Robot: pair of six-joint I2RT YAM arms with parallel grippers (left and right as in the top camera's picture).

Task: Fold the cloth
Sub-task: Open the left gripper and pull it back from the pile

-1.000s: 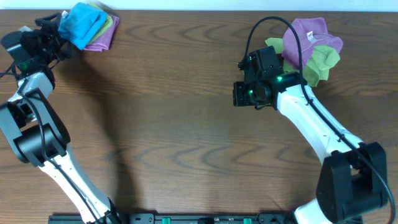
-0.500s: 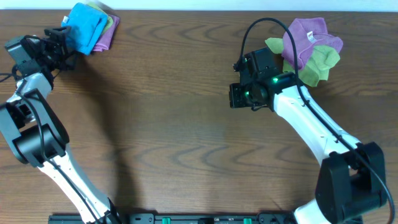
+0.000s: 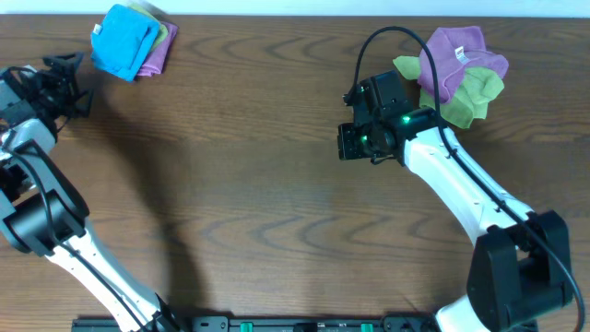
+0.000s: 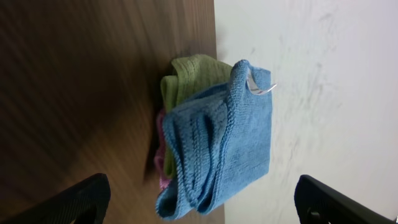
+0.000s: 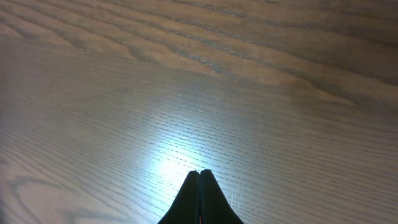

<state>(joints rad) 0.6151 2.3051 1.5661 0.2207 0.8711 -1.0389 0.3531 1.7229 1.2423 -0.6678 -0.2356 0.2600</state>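
Cloth (image 3: pixel 124 39): lies folded in a small bundle at the far left corner of the table (image 3: pixel 240 194), on top of a green cloth (image 4: pixel 193 74) and a purple cloth (image 3: pixel 157 57). Its white tag (image 4: pixel 261 86) shows at the top edge in the left wrist view.

Left gripper (image 3: pixel 76 81): near the table's left edge, apart from the bundle, touching nothing. The fingers stand wide apart and hold nothing.

Right gripper (image 5: pixel 199 186): over bare wood right of centre. The fingers are pressed together, with nothing between them.

Second pile: a purple cloth (image 3: pixel 456 53) and a green cloth (image 3: pixel 477 92) lie crumpled at the far right, just beyond the right arm's wrist.
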